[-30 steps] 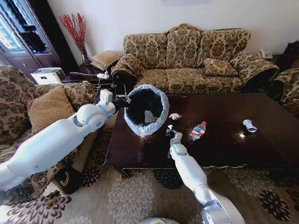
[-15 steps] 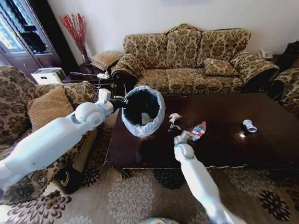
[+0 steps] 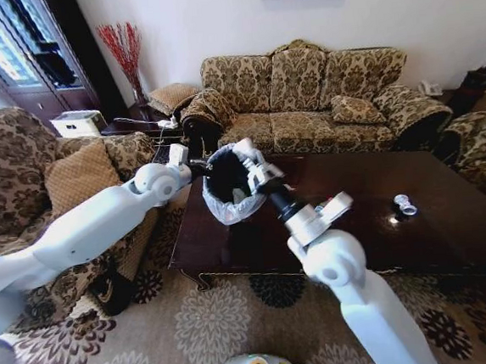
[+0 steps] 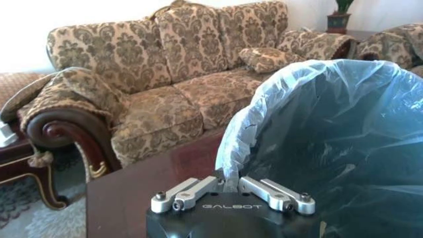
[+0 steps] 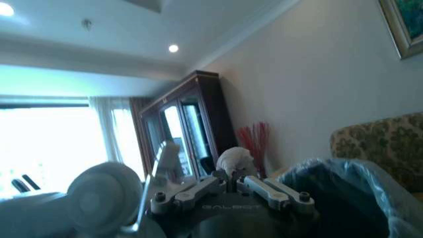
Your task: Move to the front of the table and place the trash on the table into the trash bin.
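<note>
The trash bin is tilting over the table in my left gripper, pinched on its rim, while my right gripper, up from the tabletop, is carrying a white paper scrap over its mouth, one more piece nearly binned.

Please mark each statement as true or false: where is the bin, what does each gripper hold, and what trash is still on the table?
1. The left gripper is shut on the rim of the trash bin. True.
2. The right gripper holds a white paper scrap near the bin's opening. True.
3. The trash bin stands on the carpet. False: it is held tilted above the table.
4. The table holds no trash. False: a small crushed bottle lies on it.
5. The right gripper grips a red-labelled bottle. False: it grips the paper scrap.
</note>
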